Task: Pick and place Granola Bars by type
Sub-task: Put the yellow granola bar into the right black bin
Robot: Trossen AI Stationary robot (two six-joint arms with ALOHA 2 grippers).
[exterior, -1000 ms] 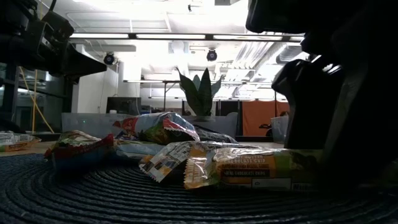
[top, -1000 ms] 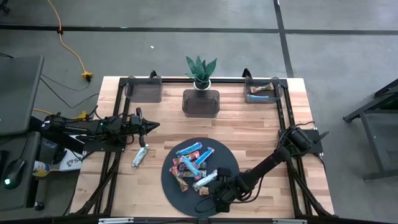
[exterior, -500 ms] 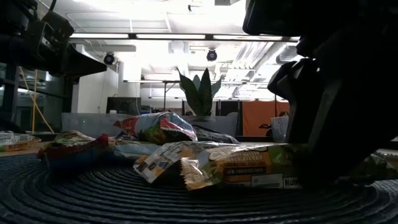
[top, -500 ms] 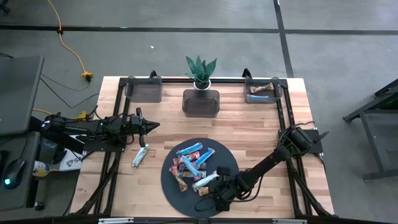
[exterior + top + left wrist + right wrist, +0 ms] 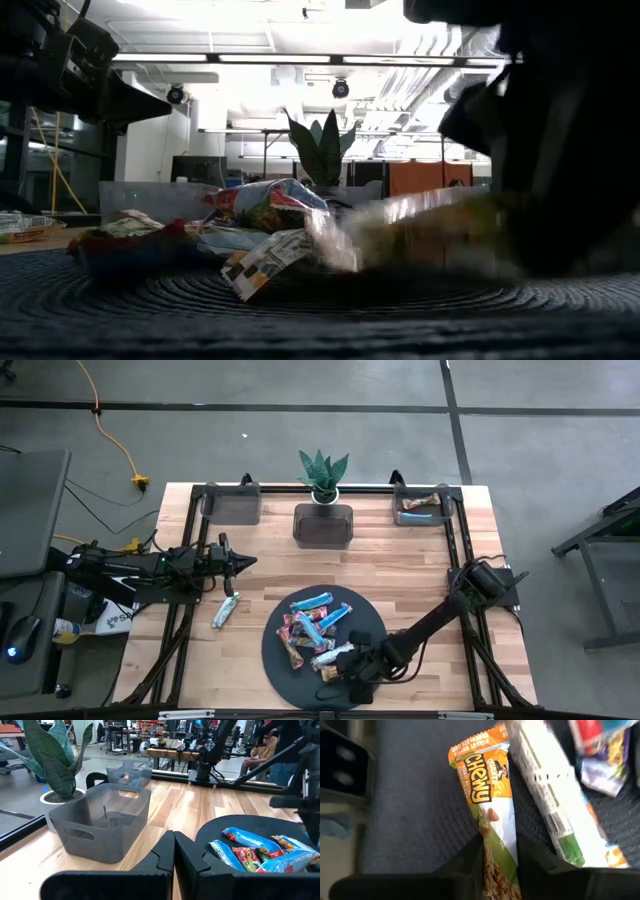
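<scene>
My right end effector (image 5: 338, 672) sits low at the bottom centre of the high view, over the lower rim of the round dark mat (image 5: 275, 650). My fingers (image 5: 470, 865) are closed on one orange and green Chewy bar (image 5: 487, 815); in the right wrist view its wrapper runs up from between them, over the mat. Touching that bar along one side lies a silver-green bar (image 5: 547, 795).

The pile of granola bars (image 5: 315, 628) lies on the mat just above and left of my right end effector in the high view. I count about seven or eight bars there: at least two blue ones (image 5: 310, 601), some red-pink ones (image 5: 290, 628), and a silver one (image 5: 328, 656) next to my fingers; the overlap keeps me from an exact count. One more bar (image 5: 226, 610) lies alone on the counter (image 5: 400, 570), left of the mat. Two further bars (image 5: 422, 508) rest in the bin at the upper right (image 5: 422, 516).

There are three grey bins along the top edge: upper left (image 5: 231, 503), centre (image 5: 323, 525) and upper right. A single potted plant (image 5: 323, 475) stands just behind the centre bin.

My left end effector (image 5: 243, 563) waits at the left of the frame above the counter, well apart from the mat, its fingers (image 5: 192, 857) closed together on nothing.
</scene>
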